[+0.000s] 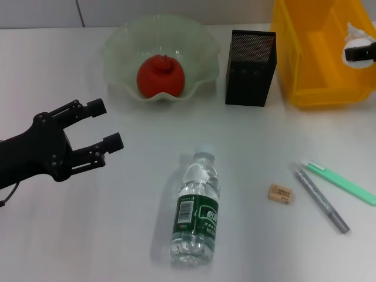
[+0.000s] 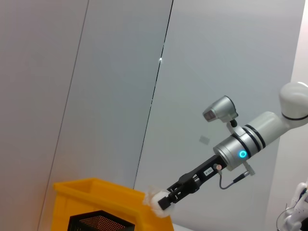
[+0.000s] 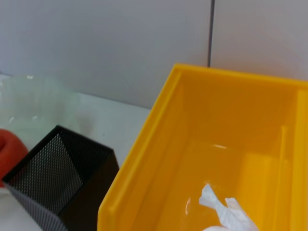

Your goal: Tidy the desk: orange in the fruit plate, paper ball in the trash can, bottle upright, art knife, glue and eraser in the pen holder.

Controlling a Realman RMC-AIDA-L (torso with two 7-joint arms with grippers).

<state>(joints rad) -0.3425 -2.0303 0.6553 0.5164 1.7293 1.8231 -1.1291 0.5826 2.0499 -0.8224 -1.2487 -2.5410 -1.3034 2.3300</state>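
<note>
1. Your right gripper (image 1: 355, 54) hangs over the bright yellow rectangular plastic bin (image 1: 305, 64), fingers clamped on the small white crumpled paper ball (image 2: 155, 198). I judge it is held there so that a release drops it inside.
2. Your left gripper (image 1: 104, 125) hovers above the white surface (image 1: 88, 235), fingers apart and empty; the red-orange round fruit (image 1: 160, 75) already lies in the pale-green scalloped glass bowl (image 1: 120, 44) just beyond those fingers.
3. The clear plastic water bottle with dark green label (image 1: 197, 208) lies on its side, not yet upright.
4. The tan rectangular eraser (image 1: 281, 193), a grey pen-like tool (image 1: 322, 201) and a mint-green stick (image 1: 341, 182) lie outside the square black mesh box (image 1: 251, 59).
5. A plain grey panelled wall (image 2: 96, 86) backs the surface.
</note>
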